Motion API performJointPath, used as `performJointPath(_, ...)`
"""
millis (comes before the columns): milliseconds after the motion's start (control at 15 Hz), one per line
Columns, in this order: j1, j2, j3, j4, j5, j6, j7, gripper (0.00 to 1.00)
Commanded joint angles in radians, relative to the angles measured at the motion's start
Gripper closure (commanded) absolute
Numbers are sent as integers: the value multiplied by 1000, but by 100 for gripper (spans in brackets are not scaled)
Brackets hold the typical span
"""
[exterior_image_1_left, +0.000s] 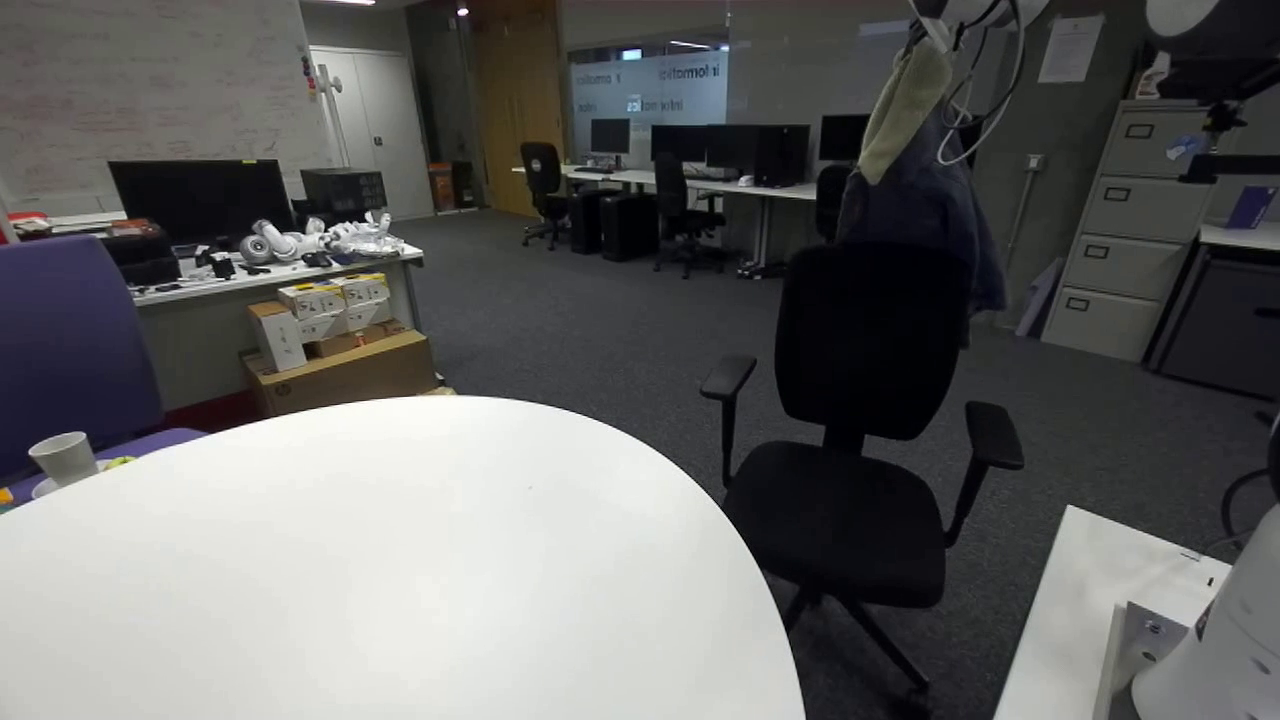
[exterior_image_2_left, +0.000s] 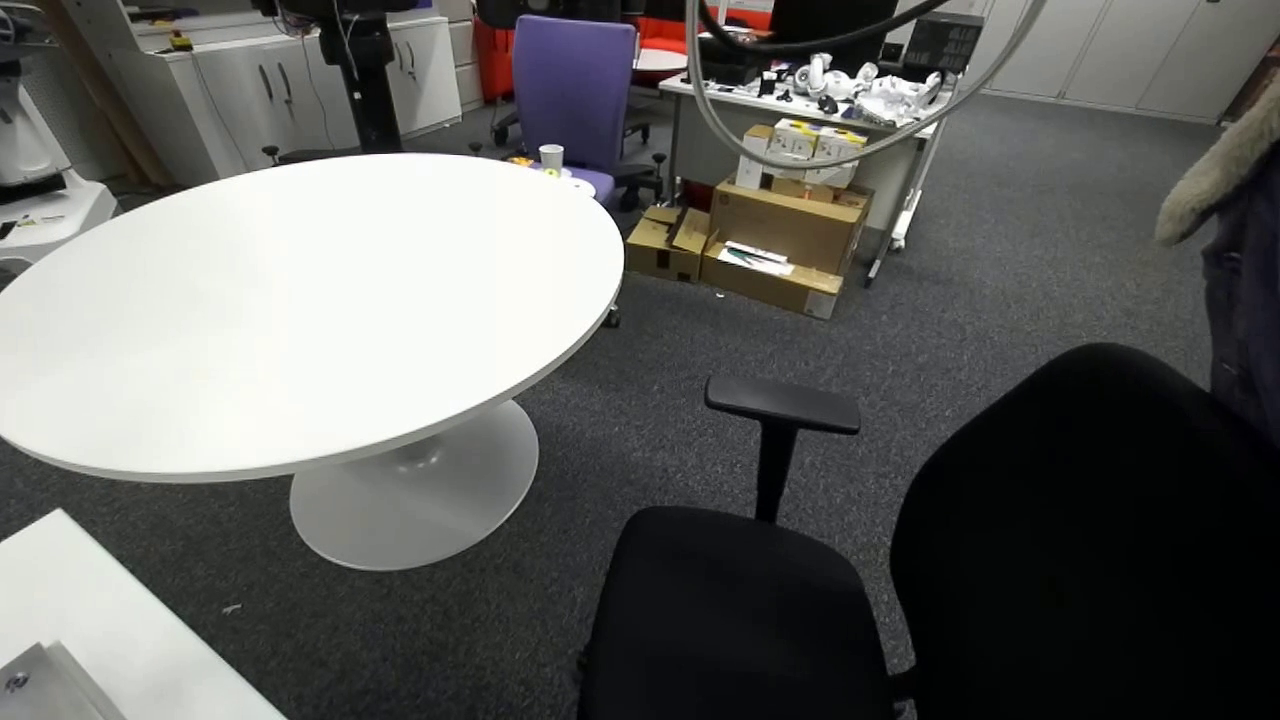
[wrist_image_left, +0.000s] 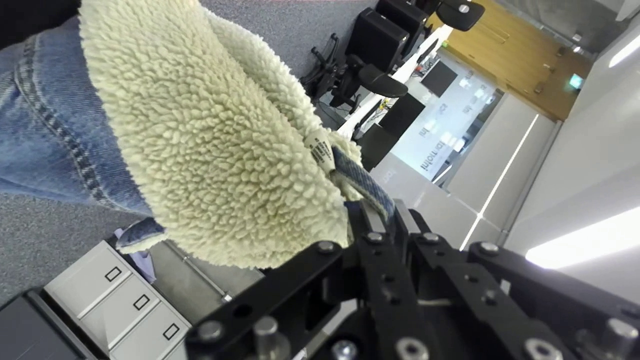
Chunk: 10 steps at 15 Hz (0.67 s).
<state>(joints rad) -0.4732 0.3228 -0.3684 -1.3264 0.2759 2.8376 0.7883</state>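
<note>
The gripper (wrist_image_left: 389, 220), lower right in the wrist view, pinches the loop (wrist_image_left: 365, 181) of a jacket (wrist_image_left: 215, 140) extending lengthwise to upper left.

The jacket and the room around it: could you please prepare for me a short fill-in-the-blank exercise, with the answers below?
1. The jaws are ____ (open or shut) on the denim loop of the jacket.
2. In both exterior views, the jacket appears ____ (in front of or behind) the nearest black chair.
3. The round table is ____ (colour).
4. In an exterior view, the filing cabinet shows ____ drawers (number).

Missing words: shut; behind; white; four.
</note>
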Motion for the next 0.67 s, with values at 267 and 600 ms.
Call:
performJointPath(267, 96, -80, 5, 41, -164, -64, -30, 98)
performJointPath(600, 178, -13, 63, 65, -268, -124, -78, 98)
